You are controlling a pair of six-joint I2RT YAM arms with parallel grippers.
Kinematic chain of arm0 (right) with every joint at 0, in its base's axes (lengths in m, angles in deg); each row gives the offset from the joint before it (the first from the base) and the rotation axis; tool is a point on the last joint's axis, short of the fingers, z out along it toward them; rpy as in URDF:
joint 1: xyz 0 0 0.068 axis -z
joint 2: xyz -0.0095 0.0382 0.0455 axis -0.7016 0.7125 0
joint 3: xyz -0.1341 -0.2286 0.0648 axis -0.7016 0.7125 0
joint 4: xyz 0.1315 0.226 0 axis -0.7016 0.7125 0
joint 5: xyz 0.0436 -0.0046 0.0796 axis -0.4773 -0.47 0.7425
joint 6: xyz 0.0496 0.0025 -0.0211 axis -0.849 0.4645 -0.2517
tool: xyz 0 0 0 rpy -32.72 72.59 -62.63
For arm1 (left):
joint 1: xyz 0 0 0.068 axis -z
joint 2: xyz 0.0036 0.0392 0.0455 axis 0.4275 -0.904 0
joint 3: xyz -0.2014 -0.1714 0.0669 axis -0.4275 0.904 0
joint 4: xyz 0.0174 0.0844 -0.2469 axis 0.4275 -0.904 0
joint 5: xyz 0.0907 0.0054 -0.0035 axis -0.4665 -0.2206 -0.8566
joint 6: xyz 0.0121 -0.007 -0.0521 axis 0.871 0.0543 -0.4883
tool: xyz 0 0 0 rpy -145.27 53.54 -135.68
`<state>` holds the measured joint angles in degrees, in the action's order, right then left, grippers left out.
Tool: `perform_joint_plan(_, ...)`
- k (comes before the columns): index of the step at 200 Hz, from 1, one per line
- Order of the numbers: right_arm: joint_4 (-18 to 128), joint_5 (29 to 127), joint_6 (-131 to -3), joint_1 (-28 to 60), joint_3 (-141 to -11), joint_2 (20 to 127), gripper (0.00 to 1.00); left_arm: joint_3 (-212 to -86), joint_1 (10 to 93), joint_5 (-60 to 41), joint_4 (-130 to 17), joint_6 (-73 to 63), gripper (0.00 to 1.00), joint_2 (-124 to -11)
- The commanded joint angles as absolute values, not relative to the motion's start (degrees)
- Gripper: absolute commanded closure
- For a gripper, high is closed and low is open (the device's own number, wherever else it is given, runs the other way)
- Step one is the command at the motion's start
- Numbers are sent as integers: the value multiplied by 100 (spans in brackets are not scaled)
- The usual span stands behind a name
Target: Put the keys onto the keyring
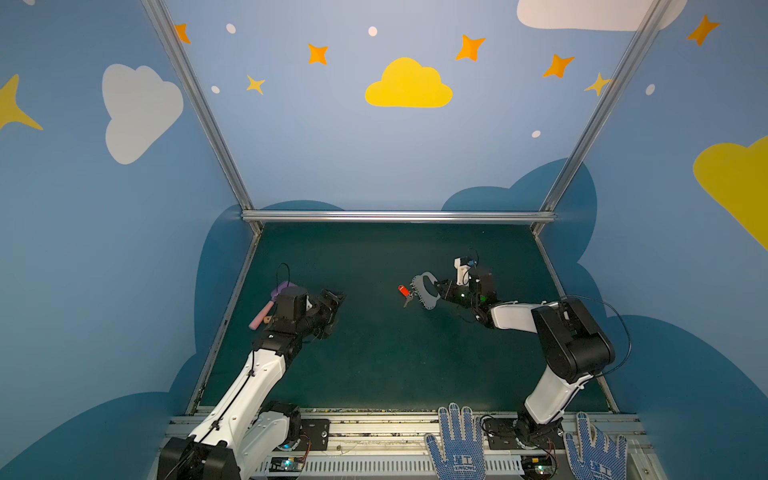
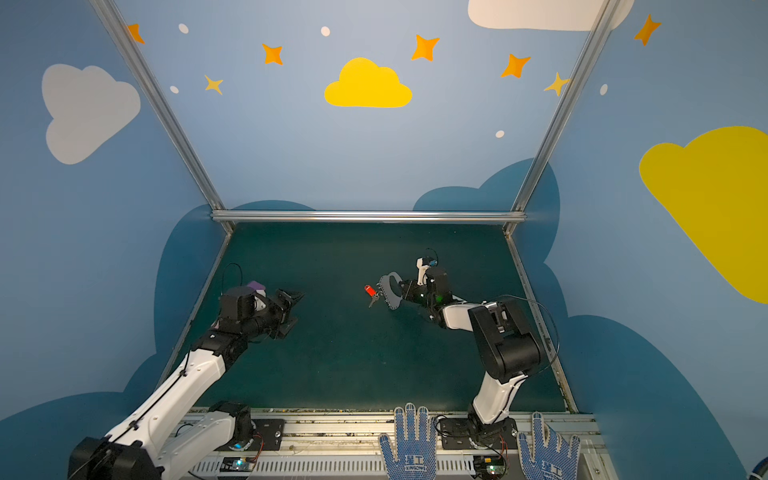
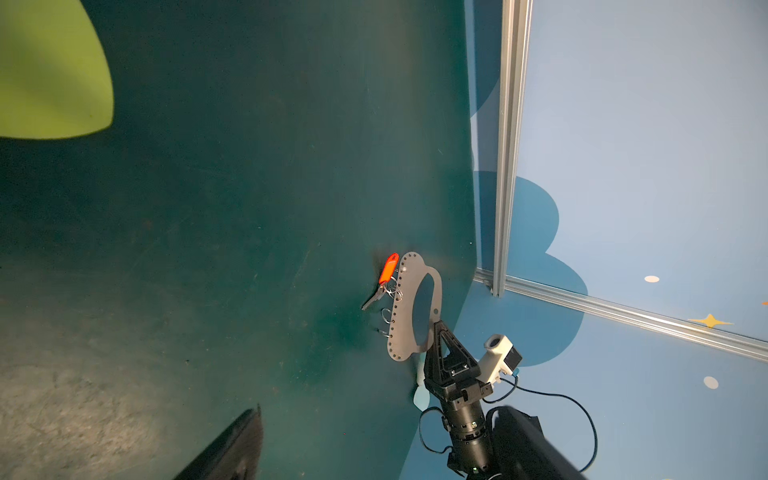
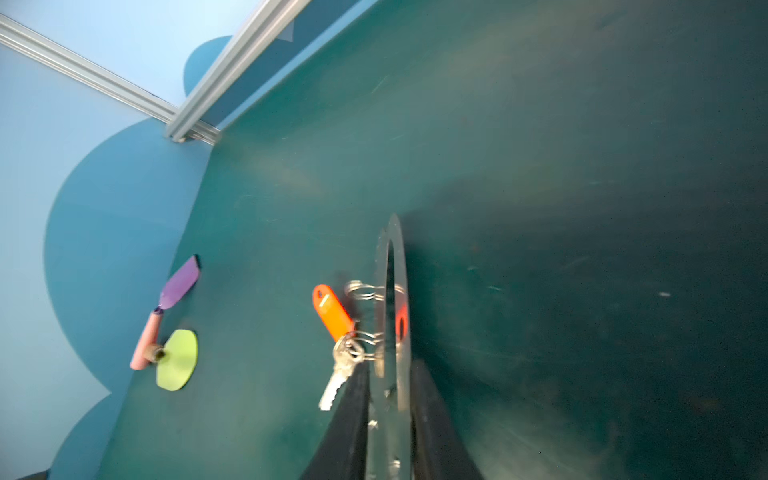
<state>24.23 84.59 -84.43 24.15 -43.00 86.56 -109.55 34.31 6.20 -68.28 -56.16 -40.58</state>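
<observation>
Keyring (image 4: 401, 270) base blurred, cut off

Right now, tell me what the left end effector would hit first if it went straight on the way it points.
The left end effector would probably meet the keys first, on the near edge of the keyring; the mat between looks bare. Its height is unclear.
</observation>
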Motion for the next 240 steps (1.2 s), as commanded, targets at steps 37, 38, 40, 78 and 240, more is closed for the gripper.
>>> perform_joint_plan(37,2827,7921,-8378,2831,-3955,8086,55,-11507,3407,166,-7715,-5349,0,-4278)
perform_joint_plan(38,2846,7906,-8369,2839,-3954,8070,55,-11517,3408,151,-7743,-5341,0,-4288)
perform_joint_plan(40,2908,7880,-8359,2859,-3949,8016,55,-11547,3403,126,-7795,-5323,0,-4304)
perform_joint_plan(78,5045,7094,-7919,3044,-4336,7027,15,-12274,3384,-942,-8816,-4526,0,-4802)
perform_joint_plan(240,86,4203,-4422,3128,-2029,7238,11,-10658,2960,-3490,-2731,1054,0,-7170)
